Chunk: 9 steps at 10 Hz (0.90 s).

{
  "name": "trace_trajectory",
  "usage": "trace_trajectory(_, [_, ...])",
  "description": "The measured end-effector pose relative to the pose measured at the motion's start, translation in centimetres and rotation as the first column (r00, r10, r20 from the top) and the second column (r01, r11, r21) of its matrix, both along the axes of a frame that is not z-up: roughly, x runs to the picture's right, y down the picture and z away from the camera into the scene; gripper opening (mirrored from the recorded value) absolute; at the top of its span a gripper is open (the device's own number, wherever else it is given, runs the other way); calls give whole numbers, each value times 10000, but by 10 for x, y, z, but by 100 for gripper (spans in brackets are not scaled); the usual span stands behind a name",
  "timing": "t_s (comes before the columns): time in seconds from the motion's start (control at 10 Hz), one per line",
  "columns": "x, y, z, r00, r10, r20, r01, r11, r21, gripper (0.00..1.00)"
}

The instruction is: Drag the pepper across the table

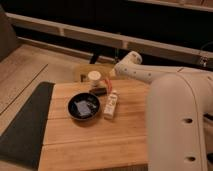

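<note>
One small pepper (106, 80) sits by our gripper (102, 88), jaws seemingly apart, so we clamp low before dragging along the table (100, 142).

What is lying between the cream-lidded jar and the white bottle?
A small dark item, in the camera view. The gripper is at the far edge of the table, near the pepper.

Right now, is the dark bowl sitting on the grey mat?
No, the bowl rests on the wooden table, right of the mat; the hand is beside the jar.
</note>
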State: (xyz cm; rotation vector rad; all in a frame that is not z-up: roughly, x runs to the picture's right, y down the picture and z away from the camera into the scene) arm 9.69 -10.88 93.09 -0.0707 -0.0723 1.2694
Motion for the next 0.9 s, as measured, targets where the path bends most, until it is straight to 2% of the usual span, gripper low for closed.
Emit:
trace_trajectory(0.2, [9, 7, 7, 9997, 178, -181, -182, 9996, -215, 65])
trace_trajectory(0.3, [2, 16, 21, 9996, 252, -117, -257, 9984, -499, 65])
trace_trajectory(0.7, [-35, 33, 57, 9984, 145, 540, -81, 9930, -1174, 65])
trace_trajectory(0.9, [-41, 36, 73, 9969, 185, 764, -72, 9894, -1450, 65])
